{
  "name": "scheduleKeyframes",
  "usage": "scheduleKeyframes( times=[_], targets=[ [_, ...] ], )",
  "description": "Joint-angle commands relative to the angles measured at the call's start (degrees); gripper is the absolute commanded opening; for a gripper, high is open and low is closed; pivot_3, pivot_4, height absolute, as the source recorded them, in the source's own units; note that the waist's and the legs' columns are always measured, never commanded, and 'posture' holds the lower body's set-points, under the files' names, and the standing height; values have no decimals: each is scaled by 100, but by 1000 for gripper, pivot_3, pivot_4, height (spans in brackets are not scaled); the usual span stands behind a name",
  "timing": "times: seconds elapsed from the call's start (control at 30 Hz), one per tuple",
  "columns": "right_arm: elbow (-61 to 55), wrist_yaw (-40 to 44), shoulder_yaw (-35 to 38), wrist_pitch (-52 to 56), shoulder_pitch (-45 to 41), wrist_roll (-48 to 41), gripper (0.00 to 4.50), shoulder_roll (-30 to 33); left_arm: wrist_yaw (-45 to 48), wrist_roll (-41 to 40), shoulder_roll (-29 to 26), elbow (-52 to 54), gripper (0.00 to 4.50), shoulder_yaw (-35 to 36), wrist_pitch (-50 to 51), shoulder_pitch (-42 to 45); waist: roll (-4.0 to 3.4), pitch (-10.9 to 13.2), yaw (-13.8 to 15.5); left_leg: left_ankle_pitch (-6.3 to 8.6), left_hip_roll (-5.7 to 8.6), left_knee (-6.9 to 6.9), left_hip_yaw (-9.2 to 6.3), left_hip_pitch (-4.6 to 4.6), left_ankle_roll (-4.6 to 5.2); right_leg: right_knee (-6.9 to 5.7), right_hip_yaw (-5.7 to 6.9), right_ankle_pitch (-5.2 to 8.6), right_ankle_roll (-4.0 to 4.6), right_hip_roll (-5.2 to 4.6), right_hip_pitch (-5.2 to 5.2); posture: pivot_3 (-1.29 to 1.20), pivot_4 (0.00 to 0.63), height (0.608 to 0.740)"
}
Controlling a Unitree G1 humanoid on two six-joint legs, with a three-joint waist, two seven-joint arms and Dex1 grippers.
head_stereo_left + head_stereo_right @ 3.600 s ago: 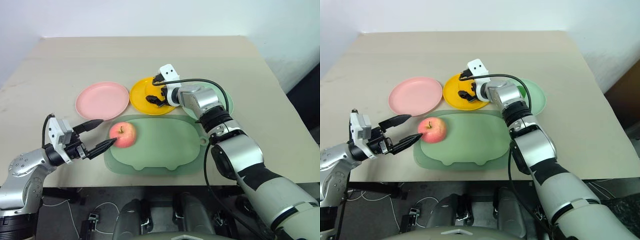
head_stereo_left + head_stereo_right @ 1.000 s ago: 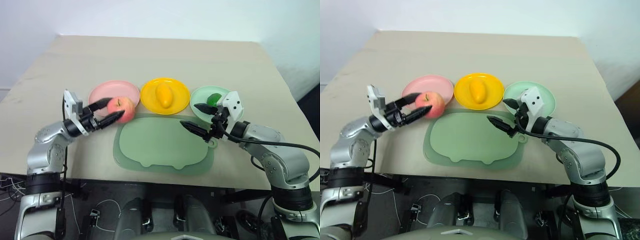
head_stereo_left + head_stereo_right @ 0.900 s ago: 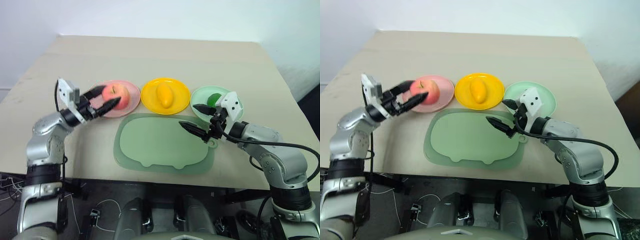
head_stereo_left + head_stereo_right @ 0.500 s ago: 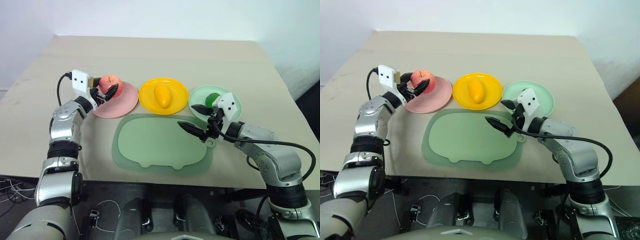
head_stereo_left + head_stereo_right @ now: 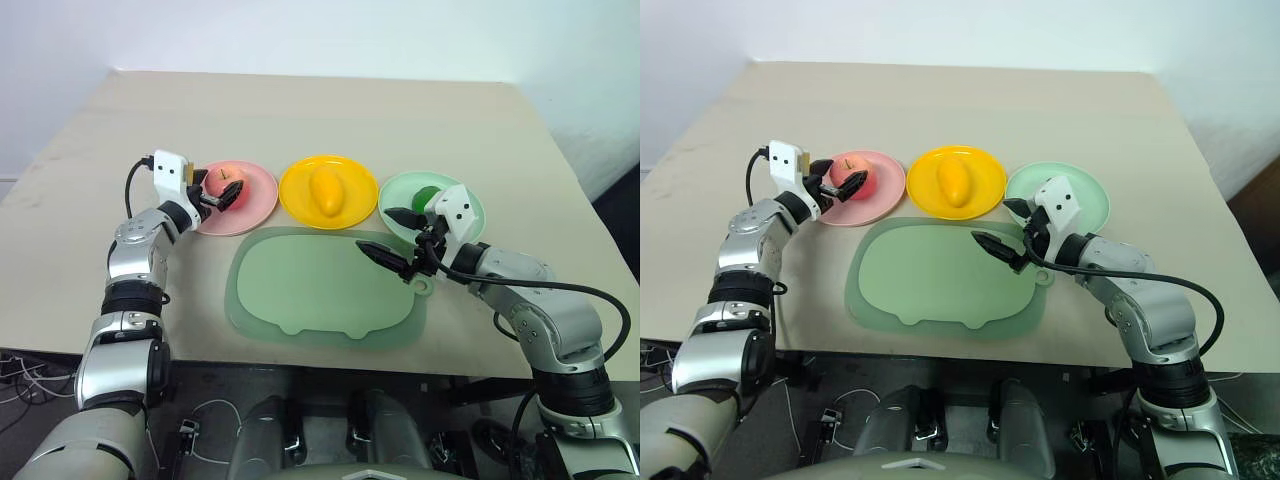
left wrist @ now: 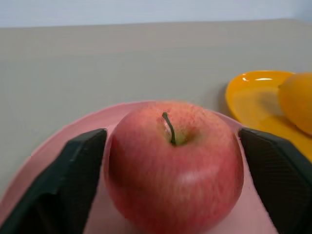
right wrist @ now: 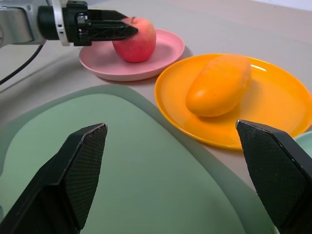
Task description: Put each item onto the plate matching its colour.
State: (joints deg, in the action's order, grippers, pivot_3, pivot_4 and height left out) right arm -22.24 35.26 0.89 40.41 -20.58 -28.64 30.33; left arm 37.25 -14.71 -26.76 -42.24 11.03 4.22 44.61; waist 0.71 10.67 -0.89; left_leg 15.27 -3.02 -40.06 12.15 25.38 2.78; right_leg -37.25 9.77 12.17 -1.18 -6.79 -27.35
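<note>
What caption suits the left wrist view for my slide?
Left gripper fingers flank the apple sitting on the pink plate, mango nearby.

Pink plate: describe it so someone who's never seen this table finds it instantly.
On the beige table, three round plates sit in a row behind a large green tray. The pink plate is the one at the robot's left end, next to the yellow plate. It alone carries a red apple, with the left gripper around it.
</note>
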Motion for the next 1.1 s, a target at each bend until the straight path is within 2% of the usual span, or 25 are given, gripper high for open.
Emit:
scheduleKeyframes(
  times=[0.03, 0.13, 0.33, 0.47, 0.6, 0.7, 0.97, 1.1],
  targets=[
    [-119, 15, 113, -147, -53, -12, 4500, 19, 84, -216, -129, 679, 4470, 172, 182, -172, 0, 0, -4, 0, 0, 0, 0, 0, 0, -1, 0, 0, 0, 0, 0, 0, 150, 696],
    [-119, 39, 121, -139, -54, -23, 4500, 23, -7, -70, -235, 1103, 4470, 92, 210, -431, 0, 0, -11, 0, 0, 0, 0, -1, 1, -1, 0, 0, 0, 0, 0, 0, 150, 696],
    [-184, 74, 193, -99, -17, -96, 4500, 57, 66, -280, -309, 2140, 4470, 200, 334, -891, 0, 0, 12, 2, 1, -2, 0, -1, -4, -2, 0, 0, 0, -3, 2, 0, 150, 696],
    [-291, 83, 327, -56, 27, -203, 4500, 98, 480, -801, -437, 3007, 4470, 364, 685, -1328, 0, 0, 5, 3, 0, -2, 0, -1, -5, -2, 0, 0, 0, -3, 2, 0, 150, 696],
    [-587, 59, 675, -4, 255, -539, 4500, 91, 1231, -1236, -922, 4073, 4470, 362, 1059, -2272, -2, -1, -20, 3, 0, 3, 0, -2, -6, 0, -2, 1, 0, -2, 0, 0, 150, 696],
    [-777, 29, 854, -43, 498, -703, 4500, 49, 1333, -1606, -890, 4444, 4470, 486, 1156, -2556, -2, -1, 19, 2, -3, 4, 0, -3, -9, -3, -1, 2, -1, 0, -1, 0, 150, 696],
    [-993, 49, 787, -119, 976, -762, 4500, 88, 1707, -1929, -853, 4515, 4470, 597, 1036, -2948, -2, -1, 23, 5, 3, 2, -1, -2, -7, 13, -3, 13, 15, -7, 6, 0, 150, 696],
    [-1003, 258, 1028, -296, 1351, -803, 4500, 209, 1781, -1991, -865, 4568, 4470, 528, 1138, -3048, -2, -1, 24, 5, 1, 5, -2, -1, -7, 10, -2, 4, 8, -3, 2, 0, 150, 696]
  ],
)
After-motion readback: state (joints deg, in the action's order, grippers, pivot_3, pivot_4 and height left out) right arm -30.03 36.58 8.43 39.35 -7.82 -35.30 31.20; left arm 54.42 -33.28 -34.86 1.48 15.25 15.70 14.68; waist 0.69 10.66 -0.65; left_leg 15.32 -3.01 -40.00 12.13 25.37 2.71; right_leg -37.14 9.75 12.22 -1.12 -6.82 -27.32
